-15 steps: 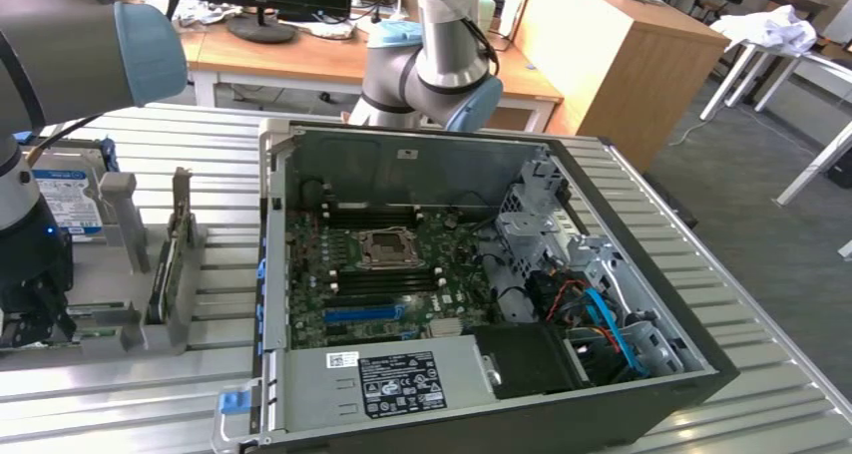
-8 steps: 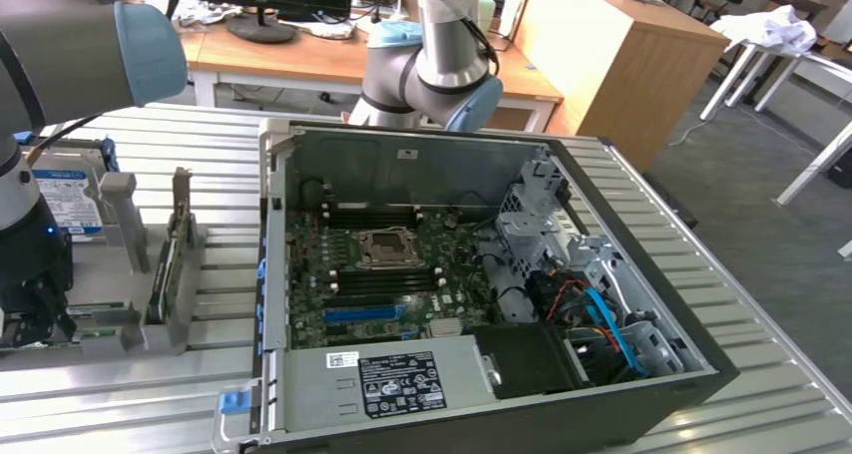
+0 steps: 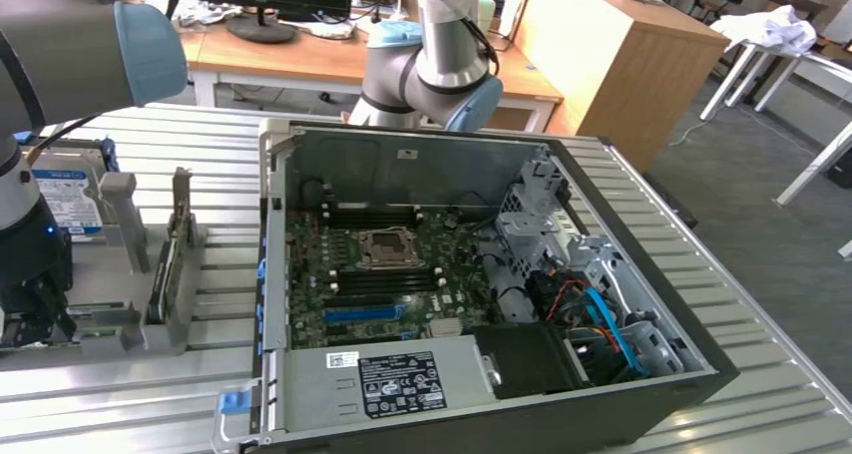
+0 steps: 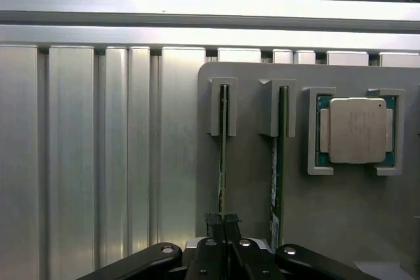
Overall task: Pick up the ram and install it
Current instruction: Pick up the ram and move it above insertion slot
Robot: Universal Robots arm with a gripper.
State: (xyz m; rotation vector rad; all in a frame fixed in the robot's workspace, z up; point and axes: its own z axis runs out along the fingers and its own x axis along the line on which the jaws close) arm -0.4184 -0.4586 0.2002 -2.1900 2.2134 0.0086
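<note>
Pick-up step: the tool [image 4: 222, 222] is pressed together on the ram [image 4: 223, 142], pinching its thin exposed edge. The ram stands on edge in the grey holder [image 4: 252, 181] and runs straight ahead of the tool, a slim green strip with its far end tucked in a bracket. Just beside the tool is a second stick [image 4: 278, 155], and beyond that a processor [image 4: 356, 130]. Freeing the ram likely calls for a straight, untwisted lift clear of that bracket.
</note>
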